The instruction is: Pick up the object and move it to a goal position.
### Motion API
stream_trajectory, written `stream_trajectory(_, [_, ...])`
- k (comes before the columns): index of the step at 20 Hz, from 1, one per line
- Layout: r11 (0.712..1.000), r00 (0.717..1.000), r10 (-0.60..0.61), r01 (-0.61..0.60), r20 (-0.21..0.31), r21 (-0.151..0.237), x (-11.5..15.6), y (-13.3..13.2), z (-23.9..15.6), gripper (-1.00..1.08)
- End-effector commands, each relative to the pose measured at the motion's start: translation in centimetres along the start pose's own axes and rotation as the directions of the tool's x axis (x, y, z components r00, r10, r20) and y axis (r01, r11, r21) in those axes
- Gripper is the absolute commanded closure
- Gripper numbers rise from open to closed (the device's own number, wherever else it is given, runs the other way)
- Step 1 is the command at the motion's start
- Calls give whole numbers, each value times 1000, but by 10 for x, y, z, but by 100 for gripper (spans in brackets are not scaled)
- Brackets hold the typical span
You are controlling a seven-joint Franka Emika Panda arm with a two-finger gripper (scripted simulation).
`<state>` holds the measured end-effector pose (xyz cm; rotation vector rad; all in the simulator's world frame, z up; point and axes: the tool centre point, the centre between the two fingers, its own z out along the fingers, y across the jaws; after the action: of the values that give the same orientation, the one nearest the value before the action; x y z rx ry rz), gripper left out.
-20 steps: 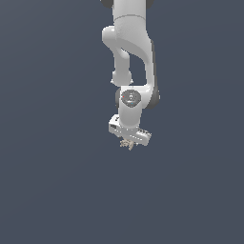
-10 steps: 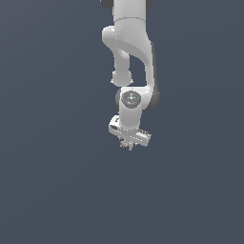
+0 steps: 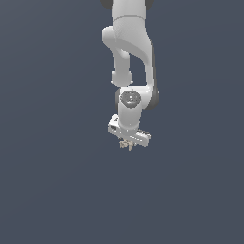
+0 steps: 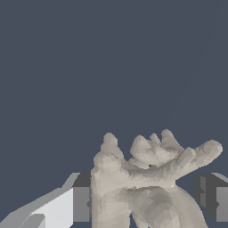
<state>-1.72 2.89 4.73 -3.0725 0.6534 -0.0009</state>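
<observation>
I see the object (image 3: 126,144) right at the tip of my end effector (image 3: 127,143), sitting directly under the white hand with nothing else near it. In the wrist view, going left to right, one dark pad (image 4: 82,204) sits against the object (image 4: 147,187), the lumpy tan body fills the gap, and the other pad (image 4: 208,196) stands on its far side. So the end effector is pinching the object, not spread. Its long axis seems to run across the gap between the pads, with stubby prongs pointing away from the palm. I see no goal marker, so I cannot tell which way the carry must go.
</observation>
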Motion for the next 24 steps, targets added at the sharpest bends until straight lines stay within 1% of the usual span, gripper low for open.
stream_trajectory(1, [1000,1000,1,-1,-1,0,5,1,-7,108])
stream_trajectory(8, [1000,1000,1,-1,-1,0,31,6,-41,108])
stream_trajectory(20, [1000,1000,1,-1,0,0,98,19,-128,108])
stream_trajectory(24, [1000,1000,1,-1,0,-1,116,21,-150,108])
